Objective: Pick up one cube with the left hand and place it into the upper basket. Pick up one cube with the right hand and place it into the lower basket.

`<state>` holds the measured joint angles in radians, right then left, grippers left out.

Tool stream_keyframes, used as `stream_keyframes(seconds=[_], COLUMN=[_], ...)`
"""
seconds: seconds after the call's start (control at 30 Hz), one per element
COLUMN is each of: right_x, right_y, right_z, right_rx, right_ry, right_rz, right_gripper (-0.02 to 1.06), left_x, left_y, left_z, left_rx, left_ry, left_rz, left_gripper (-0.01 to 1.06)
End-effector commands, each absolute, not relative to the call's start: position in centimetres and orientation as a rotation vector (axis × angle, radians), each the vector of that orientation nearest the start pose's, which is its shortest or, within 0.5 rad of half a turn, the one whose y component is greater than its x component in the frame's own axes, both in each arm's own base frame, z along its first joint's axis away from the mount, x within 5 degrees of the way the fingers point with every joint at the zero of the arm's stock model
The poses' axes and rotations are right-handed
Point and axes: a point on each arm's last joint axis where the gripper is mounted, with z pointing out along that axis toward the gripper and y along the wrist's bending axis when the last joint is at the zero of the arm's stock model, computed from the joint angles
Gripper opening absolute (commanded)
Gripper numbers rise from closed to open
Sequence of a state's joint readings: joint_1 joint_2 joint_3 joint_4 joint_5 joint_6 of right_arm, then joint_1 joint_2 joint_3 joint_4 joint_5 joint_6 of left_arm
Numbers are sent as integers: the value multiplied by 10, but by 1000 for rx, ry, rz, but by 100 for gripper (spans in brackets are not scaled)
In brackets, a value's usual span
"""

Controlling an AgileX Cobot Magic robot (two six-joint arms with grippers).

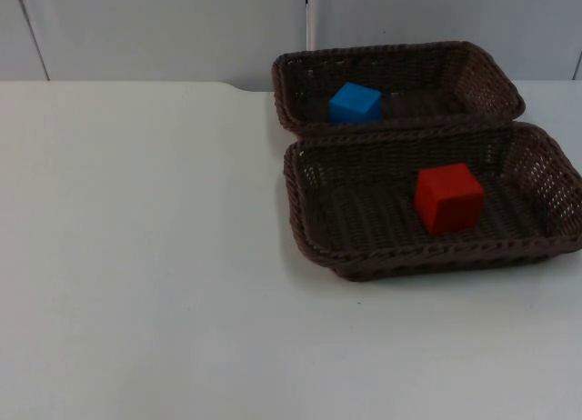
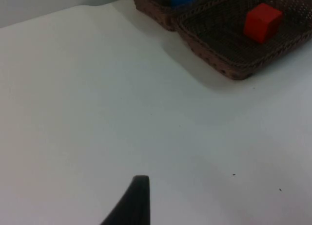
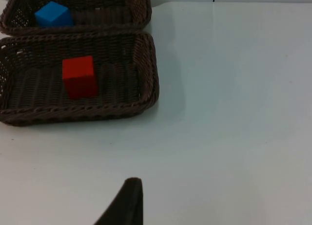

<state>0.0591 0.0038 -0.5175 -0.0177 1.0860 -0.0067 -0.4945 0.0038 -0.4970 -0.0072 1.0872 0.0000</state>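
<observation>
Upper basket [image 1: 491, 79]: dark brown woven wicker, rectangular with rounded corners and a braided rim; it stands at the far edge of the table, close to the grey partition wall [image 1: 164, 29]. Its near long rim touches the far rim of the lower basket.
Blue cube [image 1: 355, 103]: smooth, matte, sharp-edged block; it rests on the woven floor of the upper basket, toward that basket's left end, near the front wall.
Lower basket [image 1: 436, 256]: same brown wicker weave, same rectangular shape, open lattice showing in the side walls; it stands directly in front of the upper basket.
Red cube [image 1: 448, 198]: smooth, matte block, slightly turned so two side faces show; it sits flat on the floor of the lower basket, about mid-floor, apart from all four walls.
Table [image 1: 136, 256]: flat white top, plain and slightly glossy, with a few tiny dark specks.
My left gripper [image 2: 127, 205]: a black, tapered fingertip hangs over bare table, well apart from both baskets; it grasps nothing in sight, but I cannot tell whether the claw is released or clenched.
My right gripper [image 3: 124, 205]: a black, tapered fingertip over bare table, in front of the lower basket and clear of it; again I cannot tell released from clenched.
</observation>
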Motion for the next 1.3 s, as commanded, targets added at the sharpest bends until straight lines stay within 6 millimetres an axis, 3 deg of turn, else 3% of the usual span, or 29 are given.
stream_keyframes(seconds=[0.0,1.27], right_x=[-7,-7], right_y=[-2,-2], right_z=[280,280], right_rx=[-63,-63], right_ry=[2044,2044], right_rz=[11,11], right_gripper=[105,105], left_x=[-5,-5], left_y=[1,-1], left_z=[274,274], left_rx=[492,46], left_ry=[2022,2067], left_rz=[-305,-40], left_gripper=[105,105])
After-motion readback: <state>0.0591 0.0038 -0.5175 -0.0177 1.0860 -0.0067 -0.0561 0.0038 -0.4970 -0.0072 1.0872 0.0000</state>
